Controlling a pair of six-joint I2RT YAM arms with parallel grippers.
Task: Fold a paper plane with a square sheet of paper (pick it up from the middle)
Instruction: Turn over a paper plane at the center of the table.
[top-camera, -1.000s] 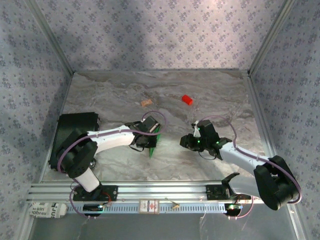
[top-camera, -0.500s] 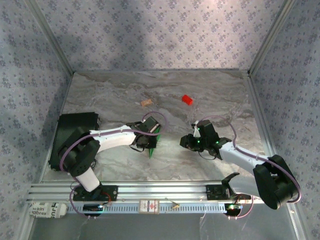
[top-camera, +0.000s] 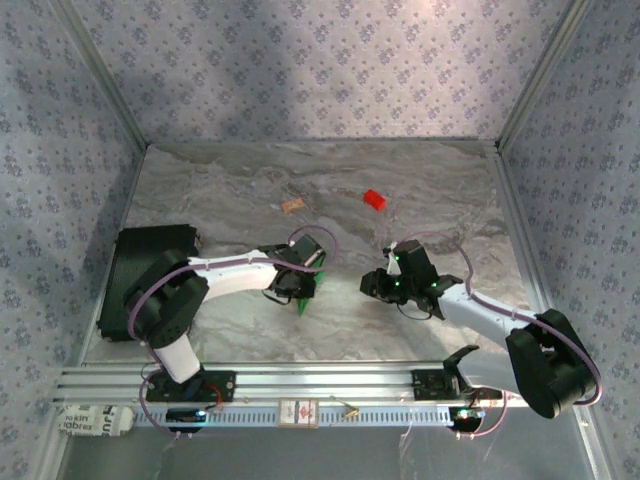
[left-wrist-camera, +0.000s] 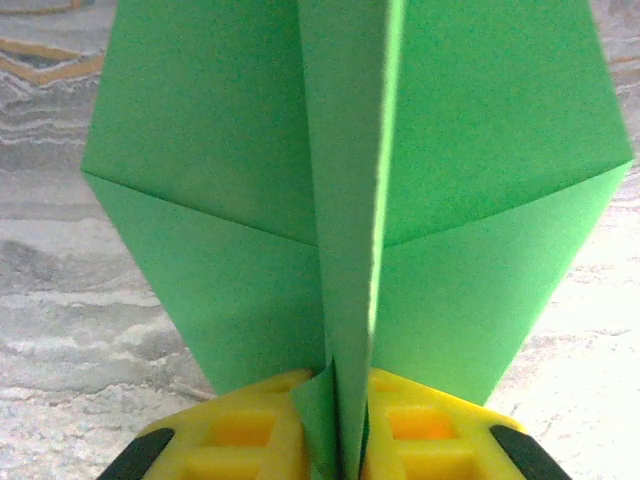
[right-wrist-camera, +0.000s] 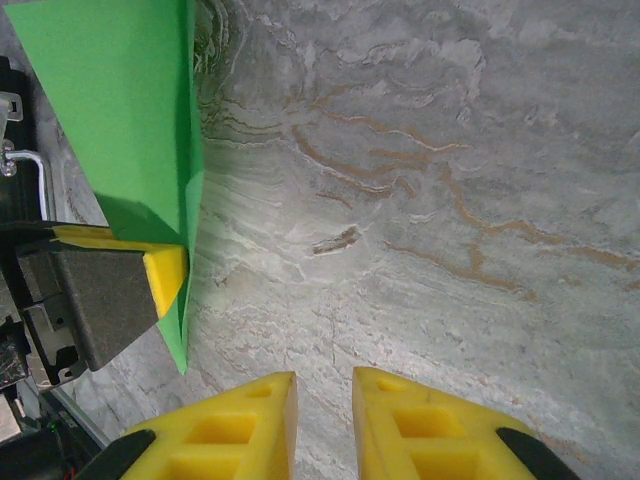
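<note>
**Green paper plane pinched by the left gripper at mid-table**

The table (top-camera: 250, 190) is a smooth slab printed in grey marble veins with tan streaks, boxed on three sides by walls (top-camera: 320, 60) of pale floral-patterned paper. A ribbed aluminium rail (top-camera: 330, 380) runs along the 6 o'clock edge. A flat black box (top-camera: 140, 250) with squared corners lies at the table's 9 o'clock edge. Most of the far half, from 10 to 2 o'clock, is bare surface.

The left arm (top-camera: 235, 268) stretches low from 7 o'clock toward the centre, its white link nearly level. The right arm (top-camera: 490, 315) reaches in from 5 o'clock, wrist bent toward 9 o'clock.

The paper plane (left-wrist-camera: 220, 180) is thin, matte, bright green, with crisp diagonal creases and two wings spreading from a raised centre fold. It sits just at 7 o'clock of the table's centre, its tip toward 6 o'clock.

The left gripper (left-wrist-camera: 345, 400) is closed on that centre fold, yellow ribbed fingers pressing either side. The right gripper (right-wrist-camera: 323, 400) holds nothing, its jaws a narrow slit apart, near the plane at its 3 o'clock but apart from it.

A small red block (top-camera: 374, 200) lies at 1 o'clock, and a tiny tan cork-like piece (top-camera: 292, 206) at 11 o'clock, both well clear of the arms
</note>
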